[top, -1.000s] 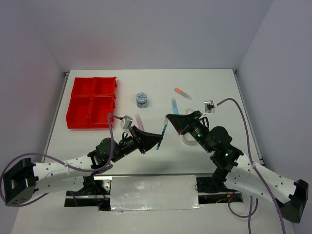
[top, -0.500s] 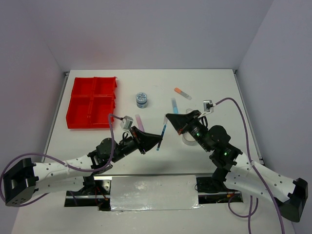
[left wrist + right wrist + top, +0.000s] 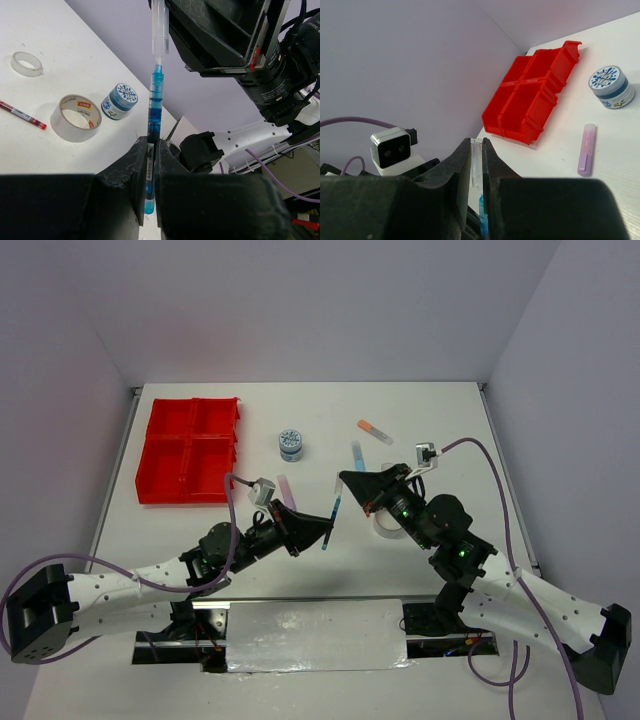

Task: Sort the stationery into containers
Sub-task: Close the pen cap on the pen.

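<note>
My left gripper (image 3: pixel 325 525) is shut on the barrel of a thin blue pen (image 3: pixel 335 508), holding it off the table; in the left wrist view the jaws (image 3: pixel 152 146) clamp the pen (image 3: pixel 154 105) upright. My right gripper (image 3: pixel 345 483) is shut on the pen's clear cap (image 3: pixel 476 160) at the pen's upper end; the cap also shows in the left wrist view (image 3: pixel 159 30), just above the blue tip. The red four-compartment tray (image 3: pixel 190 448) stands at the far left, its compartments showing nothing inside; it also shows in the right wrist view (image 3: pixel 530 100).
On the table lie a blue-lidded tub (image 3: pixel 291 444), a purple marker (image 3: pixel 287 488), a light-blue marker (image 3: pixel 358 455) and an orange-capped marker (image 3: pixel 375 431). The left wrist view shows a tape roll (image 3: pixel 76 117), a smaller clear roll (image 3: pixel 26 64), a red pen (image 3: pixel 22 114) and a tub (image 3: pixel 119 100).
The right arm has shifted slightly. The pen stays held between both grippers.
</note>
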